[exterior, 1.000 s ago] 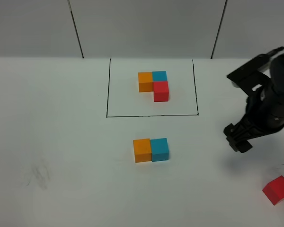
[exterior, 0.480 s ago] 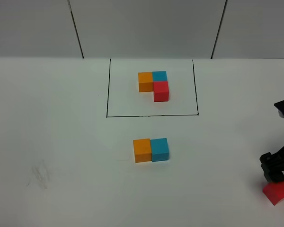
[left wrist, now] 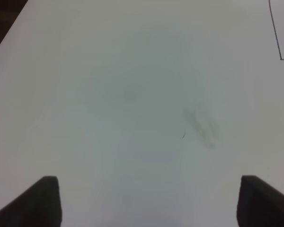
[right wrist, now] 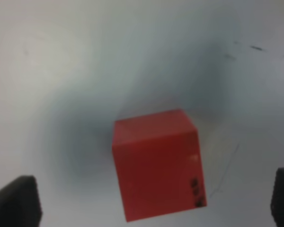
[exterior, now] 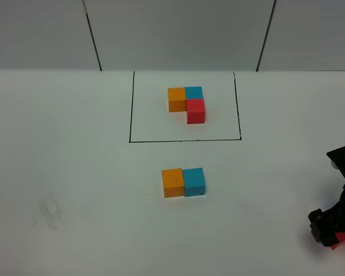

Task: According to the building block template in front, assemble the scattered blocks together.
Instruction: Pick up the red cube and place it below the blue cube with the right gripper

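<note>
The building block template is an L of orange, blue and red cubes inside a black drawn rectangle at the back. Of the scattered blocks, the orange cube and the light blue cube sit side by side, touching, at mid table. The red cube lies at the front right, mostly covered by my right gripper. In the right wrist view the red cube, with its black mark, stands on the table between the open fingers. My left gripper is open and empty over bare table.
A corner of the drawn rectangle shows in the left wrist view, with a faint smudge on the white table. Grey wall panels stand behind the table.
My right arm has moved toward the front right and come down over the red cube, which it now mostly covers. The orange and blue cubes have not moved.
</note>
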